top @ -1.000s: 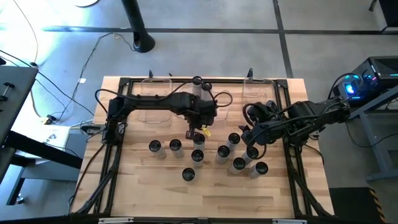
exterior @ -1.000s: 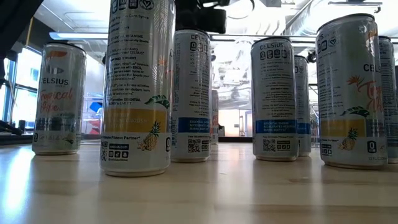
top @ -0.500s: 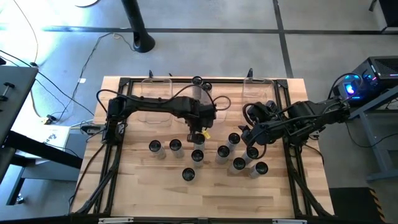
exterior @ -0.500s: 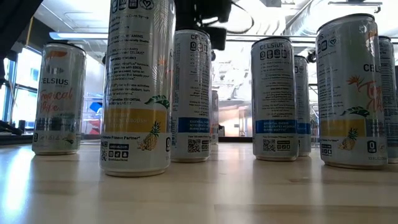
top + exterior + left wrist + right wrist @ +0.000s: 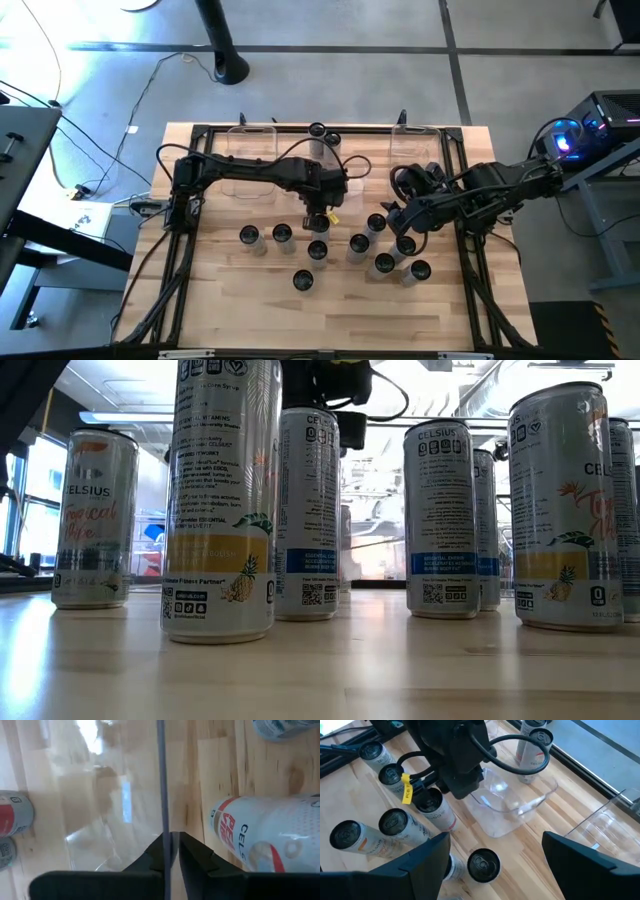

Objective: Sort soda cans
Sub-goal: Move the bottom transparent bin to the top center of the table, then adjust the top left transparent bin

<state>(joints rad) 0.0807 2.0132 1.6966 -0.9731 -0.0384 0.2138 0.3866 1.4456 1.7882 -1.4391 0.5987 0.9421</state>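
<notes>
Left gripper [image 5: 171,851] sat near table [image 5: 220,300] centre, fingers narrow, pinching the thin wall of the clear bin [image 5: 520,812] — probably to drag or steady it for loading. Right gripper [image 5: 496,840] hovered over the right-hand cluster, fingers wide, holding nothing, likely lining up a pick. Soda cans [image 5: 360,245] stood upright mid-table, none visibly in the bin yet. Labels read "CELSIUS" — yellow pineapple band [image 5: 222,500], blue band [image 5: 438,520], dark "CELS" [image 5: 265,842].

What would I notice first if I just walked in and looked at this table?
A crowd of soda cans standing on the wooden table. Two dark arms reach in above them: the left pincer, shut on the thin wall of a clear bin, and the right pincer, wide open over the cans.
</notes>
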